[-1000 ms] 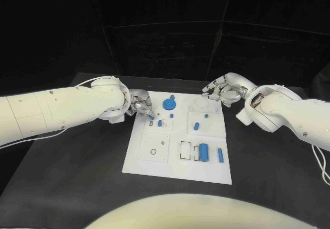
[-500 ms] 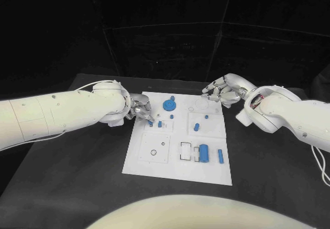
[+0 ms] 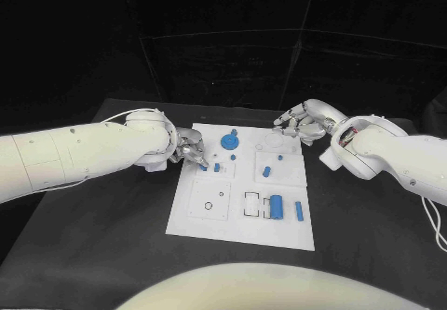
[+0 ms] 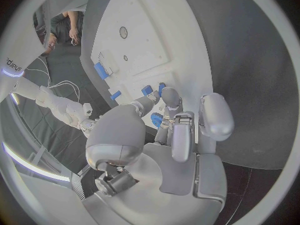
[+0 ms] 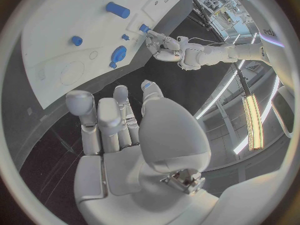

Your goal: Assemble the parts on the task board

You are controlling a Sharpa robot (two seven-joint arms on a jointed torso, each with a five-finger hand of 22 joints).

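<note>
Your left hand (image 3: 191,147) pinches a small blue peg (image 3: 204,166) at the task board (image 3: 242,226)'s far-left edge. Right hand (image 3: 300,122) hovers off the far-right corner, fingers loosely apart, holding nothing.

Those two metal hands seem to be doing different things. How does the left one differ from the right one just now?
The left hand reaches over the task board's left edge, fingertips down at a small blue part; the right hand hangs off the board's far right corner, over black table. The left hand's fingers crowd together round that part, while the right hand's lie loosely curled, holding nothing. Both are silver, on white arms.
</note>
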